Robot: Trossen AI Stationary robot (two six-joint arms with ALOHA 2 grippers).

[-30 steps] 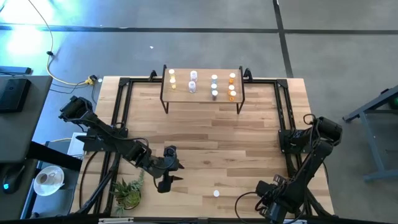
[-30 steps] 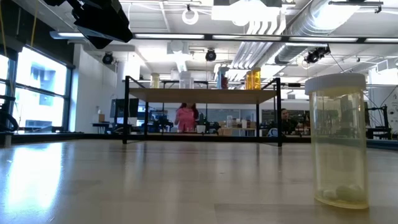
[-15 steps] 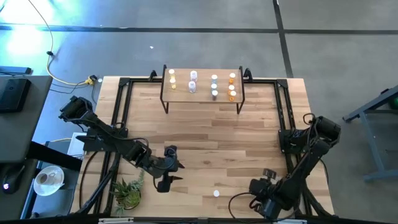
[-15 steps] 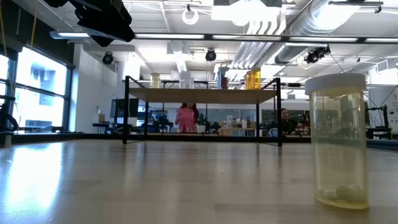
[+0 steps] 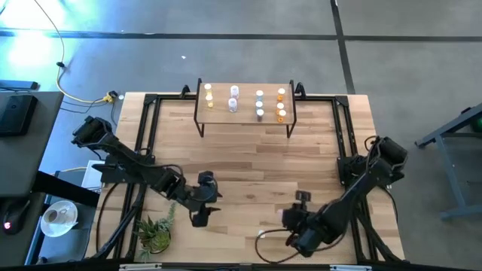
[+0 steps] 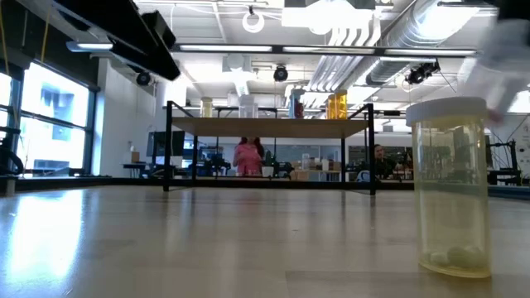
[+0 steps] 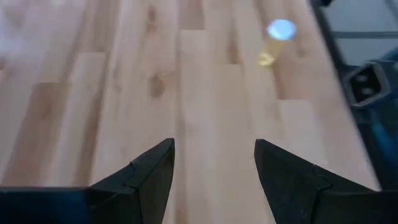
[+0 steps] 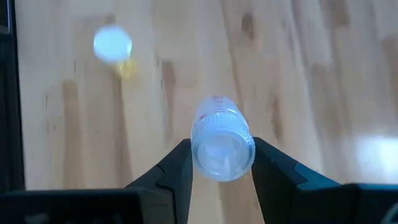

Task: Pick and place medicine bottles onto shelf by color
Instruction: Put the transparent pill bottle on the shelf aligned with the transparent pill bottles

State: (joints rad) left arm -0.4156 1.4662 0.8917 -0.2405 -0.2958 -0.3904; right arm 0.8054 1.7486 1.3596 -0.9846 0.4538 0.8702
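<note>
Right gripper (image 8: 217, 165) clamps a clear bottle (image 8: 222, 140); left gripper (image 7: 214, 168) hangs open, empty.

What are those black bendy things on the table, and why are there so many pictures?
They are two robot arms sorting medicine bottles. One camera looks down from above, one sits low on the table, and one rides on each wrist. The right gripper holds a clear bottle between its fingers. The left gripper is open and empty. A yellowish bottle stands on the table near the front. More bottles stand on the small shelf at the back.
</note>
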